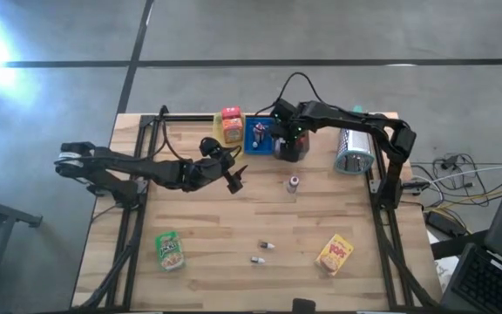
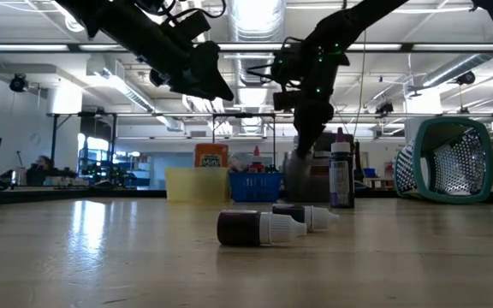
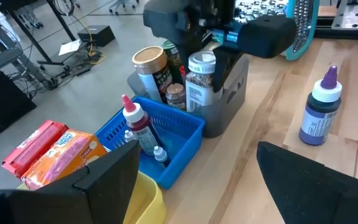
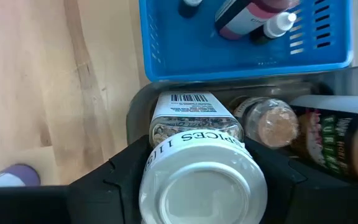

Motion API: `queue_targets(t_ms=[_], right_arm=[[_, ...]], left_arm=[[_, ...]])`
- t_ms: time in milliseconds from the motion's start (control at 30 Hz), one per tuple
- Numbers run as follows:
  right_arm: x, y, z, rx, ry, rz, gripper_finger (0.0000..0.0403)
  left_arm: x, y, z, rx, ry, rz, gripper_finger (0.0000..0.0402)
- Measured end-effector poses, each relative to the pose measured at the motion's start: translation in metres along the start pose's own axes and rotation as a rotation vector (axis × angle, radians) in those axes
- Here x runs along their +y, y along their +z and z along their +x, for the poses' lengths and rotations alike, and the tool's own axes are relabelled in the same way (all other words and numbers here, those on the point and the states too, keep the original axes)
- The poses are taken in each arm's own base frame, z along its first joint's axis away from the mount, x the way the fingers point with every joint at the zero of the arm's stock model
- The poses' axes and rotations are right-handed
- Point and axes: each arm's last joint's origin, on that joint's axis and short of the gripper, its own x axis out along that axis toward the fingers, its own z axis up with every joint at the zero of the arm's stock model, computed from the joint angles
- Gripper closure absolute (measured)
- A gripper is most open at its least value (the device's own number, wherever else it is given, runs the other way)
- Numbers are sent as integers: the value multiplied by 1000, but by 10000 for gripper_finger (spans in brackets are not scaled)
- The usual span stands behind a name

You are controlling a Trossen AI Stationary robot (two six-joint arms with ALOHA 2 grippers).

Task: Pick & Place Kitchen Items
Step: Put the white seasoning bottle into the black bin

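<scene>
My right gripper [image 1: 289,139] hangs over the grey tray [image 3: 232,102] at the far side, shut on a spice jar [image 4: 194,134] with a white lid. A brown-lidded jar [image 3: 149,65] and other jars [image 4: 269,124] stand in that tray. Beside it are a blue tray [image 1: 259,135] holding small bottles and a yellow tray [image 1: 231,131] holding red and orange boxes. A purple-capped bottle [image 1: 294,183] stands mid-table. Two tiny vials [image 1: 267,246] [image 1: 256,260], a green pouch [image 1: 170,250] and a yellow pouch [image 1: 335,255] lie nearer the front. My left gripper [image 1: 234,179] hovers open above mid-table. My right gripper pinches the spice jar's white lid [image 4: 197,180] between its two fingers [image 4: 120,171], one on each side. The fingers come from above, pointing steeply down. The jar hangs about upright below them, its lower part inside the grey tray beside the other jars; its bottom is hidden.
A teal and silver metal grater [image 1: 353,150] lies on its side at the far right. Black frame rails [image 1: 138,218] run along the table's left and right edges. Bare wood lies between the standing bottle and the front pouches.
</scene>
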Motion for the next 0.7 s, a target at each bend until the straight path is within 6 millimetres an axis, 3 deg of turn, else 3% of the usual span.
queue_targets(t_ms=[700], right_arm=[[-5,-16,17,21,7,10,186]], left_arm=[[0,0,0,0,0,0,74]])
